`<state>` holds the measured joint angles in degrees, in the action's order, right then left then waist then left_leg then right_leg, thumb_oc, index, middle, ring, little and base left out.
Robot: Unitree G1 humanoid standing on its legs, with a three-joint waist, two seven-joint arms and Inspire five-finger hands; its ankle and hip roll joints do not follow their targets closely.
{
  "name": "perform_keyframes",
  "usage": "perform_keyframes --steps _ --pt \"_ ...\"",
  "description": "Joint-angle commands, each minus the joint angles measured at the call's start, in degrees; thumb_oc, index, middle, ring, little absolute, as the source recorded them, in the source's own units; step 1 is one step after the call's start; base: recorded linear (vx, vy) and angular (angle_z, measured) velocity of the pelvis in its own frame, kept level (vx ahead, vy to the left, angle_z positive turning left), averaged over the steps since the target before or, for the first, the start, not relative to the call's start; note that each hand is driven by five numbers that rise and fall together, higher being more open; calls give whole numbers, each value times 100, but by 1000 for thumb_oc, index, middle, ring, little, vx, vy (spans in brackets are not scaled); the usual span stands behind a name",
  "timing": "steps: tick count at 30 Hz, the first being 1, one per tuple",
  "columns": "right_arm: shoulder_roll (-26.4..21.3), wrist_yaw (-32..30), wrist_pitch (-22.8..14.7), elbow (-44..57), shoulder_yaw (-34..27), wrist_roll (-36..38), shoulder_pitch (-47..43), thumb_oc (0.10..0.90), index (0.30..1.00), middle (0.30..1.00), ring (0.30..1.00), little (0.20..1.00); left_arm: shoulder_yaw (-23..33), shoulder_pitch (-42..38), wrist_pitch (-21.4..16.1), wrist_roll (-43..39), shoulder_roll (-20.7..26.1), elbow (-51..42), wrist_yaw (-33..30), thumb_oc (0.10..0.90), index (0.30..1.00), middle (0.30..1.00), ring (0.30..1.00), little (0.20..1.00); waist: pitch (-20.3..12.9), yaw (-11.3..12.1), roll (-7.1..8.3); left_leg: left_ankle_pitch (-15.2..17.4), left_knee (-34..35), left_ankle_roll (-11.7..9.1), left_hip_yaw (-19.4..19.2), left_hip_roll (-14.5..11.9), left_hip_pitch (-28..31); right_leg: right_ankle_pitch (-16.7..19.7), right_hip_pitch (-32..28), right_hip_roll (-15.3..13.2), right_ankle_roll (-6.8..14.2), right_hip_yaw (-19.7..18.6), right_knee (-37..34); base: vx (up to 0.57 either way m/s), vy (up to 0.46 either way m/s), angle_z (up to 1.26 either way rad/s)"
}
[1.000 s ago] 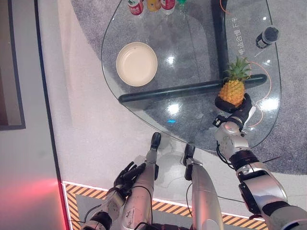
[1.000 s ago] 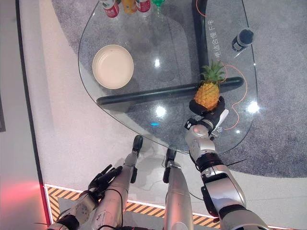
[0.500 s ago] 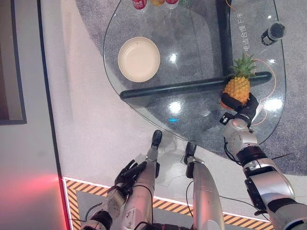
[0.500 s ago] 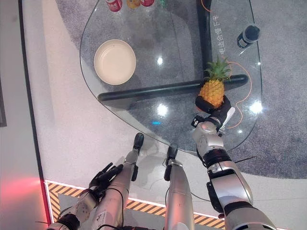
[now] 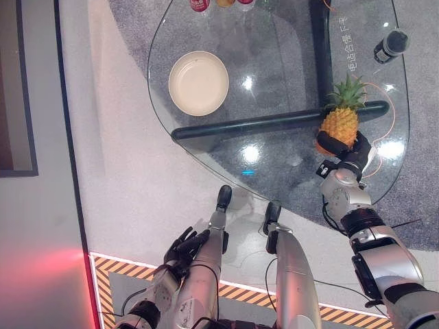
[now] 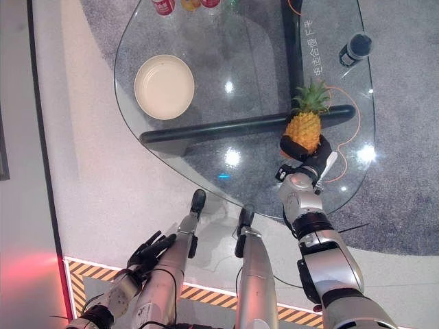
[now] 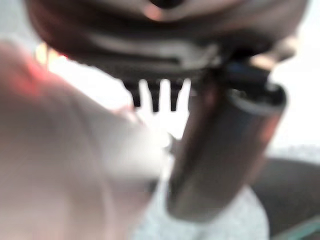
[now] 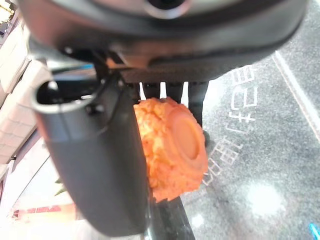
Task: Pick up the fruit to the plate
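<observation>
The pineapple point(image 5: 339, 125) has been grasped but not yet carried: it sits at the right of the frame over the glass desk point(image 5: 274, 171), while the cream plate point(image 5: 198, 82) waits bare in the upper left, well apart from it. What remains, as I judge it, is the carry across the desk and the release onto the plate.

The right hand point(image 5: 345, 152) reaches up from the lower right, its dark fingers curled round the pineapple's base; the right wrist view shows the orange underside point(image 8: 172, 147) pressed against the thumb. The left hand point(image 5: 184, 247) hangs low at the bottom left, fingers loosely spread, holding nothing.
</observation>
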<state>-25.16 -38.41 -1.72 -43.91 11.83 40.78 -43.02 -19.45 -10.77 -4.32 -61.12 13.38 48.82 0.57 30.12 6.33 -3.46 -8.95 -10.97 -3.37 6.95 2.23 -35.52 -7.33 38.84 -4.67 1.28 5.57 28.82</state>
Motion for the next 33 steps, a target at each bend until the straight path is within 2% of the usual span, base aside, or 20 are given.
perform_keyframes --steps 1,4,5,8,16,18,22,26,31,33 --pt "-96 240 -550 1216 84 -243 273 100 300 300 300 200 -2 463 -349 -299 119 -583 -53 800 900 900 900 900 -32 -47 39 1080 -695 473 -379 574 369 796 -539 314 243 -321 -1146 -32 -36 -1" --pt "-78 340 -558 1728 65 -376 447 100 300 300 300 200 74 469 -453 -348 160 -755 -84 800 900 900 900 900 -32 -103 81 1054 -644 476 -387 565 457 811 -636 326 241 -352 -1209 -39 -35 -4" --pt "-11 421 -498 2356 57 -600 717 100 300 300 300 200 174 526 -547 -351 206 -973 -87 800 900 900 900 900 -32 -160 113 1088 -618 473 -393 542 624 765 -822 340 239 -390 -1247 -27 -35 -5" --pt "42 632 -491 2931 48 -779 973 100 300 300 300 200 270 548 -635 -430 253 -1245 -109 800 900 900 900 900 -32 -222 157 1103 -580 466 -399 524 818 740 -1046 335 241 -420 -1312 -25 -39 -7" --pt "221 1094 -468 3839 50 -1101 1336 100 300 300 300 200 474 612 -775 -529 286 -1719 -31 800 900 900 900 900 -32 -300 224 1075 -440 430 -350 511 1323 715 -1662 316 211 -408 -1530 -13 -47 -1" --pt "249 1185 -439 3926 74 -1169 1379 100 300 300 300 200 510 622 -758 -558 288 -1802 -31 800 900 900 900 900 -32 -309 229 1076 -422 425 -334 512 1411 703 -1773 315 203 -403 -1562 9 -17 0" --pt "216 1750 -262 4286 122 -1343 1530 100 300 300 300 200 627 711 -635 -567 329 -2116 126 800 900 900 900 900 -32 -308 238 1074 -377 392 -310 503 1697 665 -2138 296 178 -354 -1656 18 -36 1" --pt "43 2450 -20 4536 250 -1545 1597 100 300 300 300 200 673 722 -437 -706 363 -2316 214 800 900 900 900 900 -32 -286 246 1083 -400 352 -308 498 1891 608 -2408 283 158 -259 -1674 14 -44 1" --pt "-223 3189 135 4670 434 -1598 1678 100 300 300 300 200 771 707 -362 -810 429 -2675 437 800 900 900 900 900 -33 -247 279 1113 -514 307 -295 500 2044 529 -2649 273 138 -164 -1618 39 -36 6" --pt "-302 3332 191 4743 503 -1609 1719 100 300 300 300 200 765 701 -311 -776 473 -2856 533 800 900 900 900 900 -33 -233 286 1108 -542 294 -292 493 2075 513 -2702 270 139 -138 -1595 49 -31 7"
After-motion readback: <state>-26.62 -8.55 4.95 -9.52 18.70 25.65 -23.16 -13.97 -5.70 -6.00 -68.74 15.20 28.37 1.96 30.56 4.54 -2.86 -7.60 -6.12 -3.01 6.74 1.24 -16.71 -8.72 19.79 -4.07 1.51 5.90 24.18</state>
